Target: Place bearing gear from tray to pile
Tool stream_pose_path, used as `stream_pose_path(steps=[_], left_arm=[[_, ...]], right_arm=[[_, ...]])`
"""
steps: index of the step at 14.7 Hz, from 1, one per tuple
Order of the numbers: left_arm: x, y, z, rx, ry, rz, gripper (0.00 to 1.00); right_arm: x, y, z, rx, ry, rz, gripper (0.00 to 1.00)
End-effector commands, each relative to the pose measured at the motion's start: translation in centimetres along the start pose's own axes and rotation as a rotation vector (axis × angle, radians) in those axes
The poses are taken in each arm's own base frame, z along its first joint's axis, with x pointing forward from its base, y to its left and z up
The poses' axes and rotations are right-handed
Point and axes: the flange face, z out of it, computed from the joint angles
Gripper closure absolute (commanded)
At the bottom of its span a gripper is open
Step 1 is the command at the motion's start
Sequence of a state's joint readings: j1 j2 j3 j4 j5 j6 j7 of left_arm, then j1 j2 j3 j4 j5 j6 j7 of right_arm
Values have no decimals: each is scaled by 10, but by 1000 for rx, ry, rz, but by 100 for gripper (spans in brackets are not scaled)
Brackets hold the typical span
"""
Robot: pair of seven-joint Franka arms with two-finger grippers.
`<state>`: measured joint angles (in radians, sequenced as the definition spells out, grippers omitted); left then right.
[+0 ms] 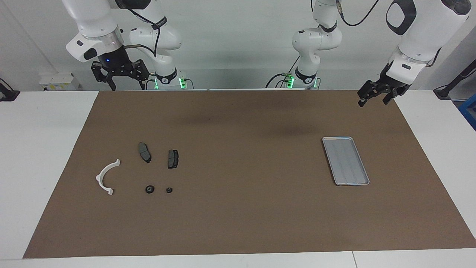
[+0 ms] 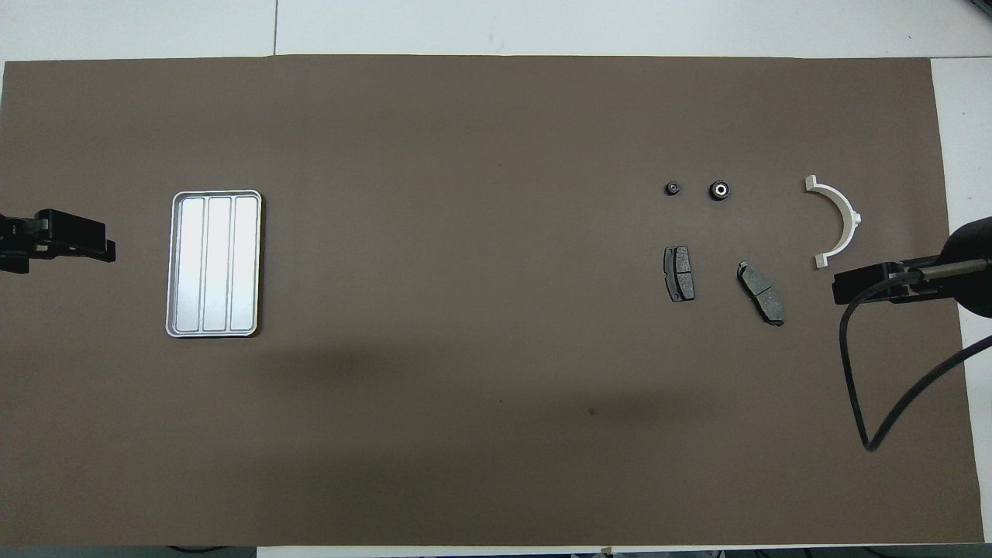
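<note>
The silver ridged tray (image 1: 346, 160) (image 2: 215, 263) lies toward the left arm's end of the brown mat with nothing in it. Toward the right arm's end lies the pile: a white half-ring bracket (image 1: 106, 176) (image 2: 839, 221), two dark brake pads (image 1: 144, 152) (image 1: 173, 158), and, farther from the robots, a black round bearing gear (image 1: 149, 189) (image 2: 720, 190) beside a smaller black round part (image 1: 169, 190) (image 2: 673, 188). My right gripper (image 1: 126, 85) (image 2: 837, 291) hangs open and high, holding nothing. My left gripper (image 1: 373, 98) (image 2: 108, 249) hangs open over the mat's edge.
The brown mat (image 1: 241, 208) covers most of the white table (image 1: 37, 156). A black cable (image 2: 868, 387) loops down from the right arm over the mat's end.
</note>
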<state>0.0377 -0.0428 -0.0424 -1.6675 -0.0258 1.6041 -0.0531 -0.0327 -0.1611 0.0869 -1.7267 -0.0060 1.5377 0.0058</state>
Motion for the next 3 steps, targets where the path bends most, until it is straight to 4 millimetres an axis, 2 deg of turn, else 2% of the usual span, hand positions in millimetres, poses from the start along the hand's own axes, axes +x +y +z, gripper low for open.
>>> stream_pose_path(steps=[1,3], left_arm=[[-6,0,0,-11,13,12,0],[-6,0,0,-11,11,12,0]], right_arm=[[0,3,-2,-7,14,-14,0],[0,2,-2,-7,14,-16,0]])
